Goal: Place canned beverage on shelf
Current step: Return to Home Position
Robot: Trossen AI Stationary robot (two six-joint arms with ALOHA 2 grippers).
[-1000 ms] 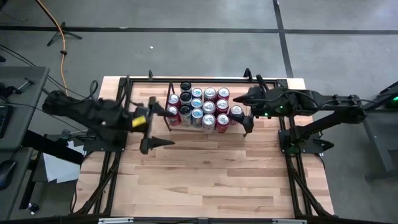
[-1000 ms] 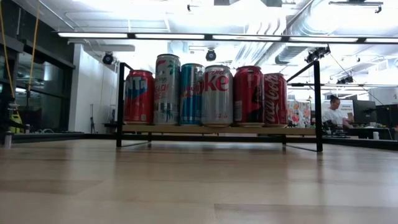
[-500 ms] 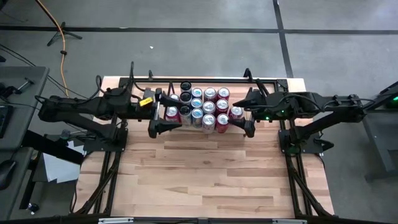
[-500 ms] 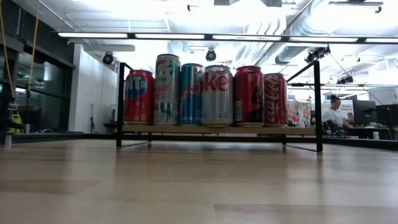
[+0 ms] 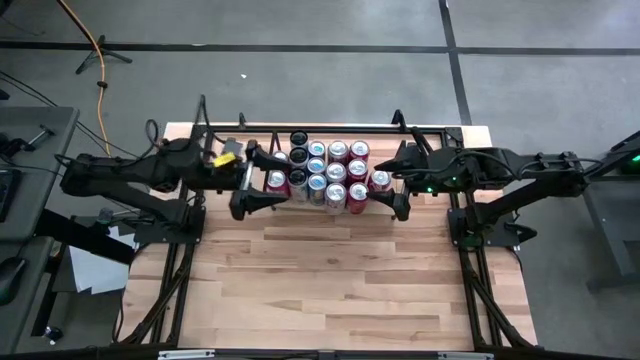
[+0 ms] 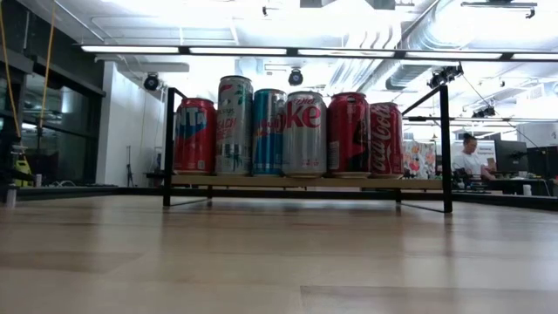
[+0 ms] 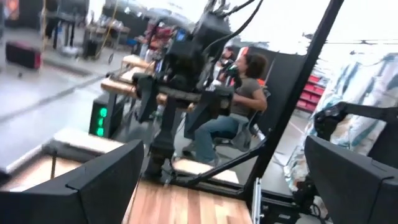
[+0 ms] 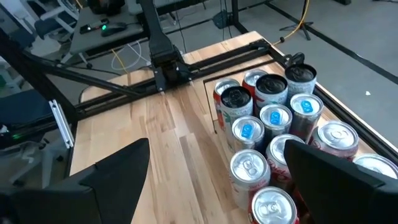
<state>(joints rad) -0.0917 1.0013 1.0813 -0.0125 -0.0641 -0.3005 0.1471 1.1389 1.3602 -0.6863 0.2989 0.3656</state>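
Note:
Several beverage cans [image 5: 326, 172] stand upright in a tight cluster on the shelf [image 6: 305, 181], a low black-rod rack at the table's far middle. They also show in the low view [image 6: 304, 133] and the right wrist view [image 8: 273, 118]. My left gripper [image 5: 275, 181] hangs open, high over the cluster's left edge and pointing level toward the right arm; nothing lies between its fingers [image 7: 224, 180]. My right gripper [image 5: 398, 180] hangs open over the cluster's right edge, tipped down toward the cans and holding nothing [image 8: 214, 180]. Neither gripper shows in the low view.
Black rail frames [image 5: 200, 130] edge the wooden table on the left and right. Bare wood [image 5: 330, 270] fills the near half of the table. A seated person [image 7: 245, 87] shows beyond the table, behind the right arm [image 7: 186, 68], and another sits far off [image 6: 471, 157].
My left gripper has swung toward the table's far edge and toward the cans, rolling about its own pointing line. It now faces straight across the table. It has stayed open. The cans have kept still.

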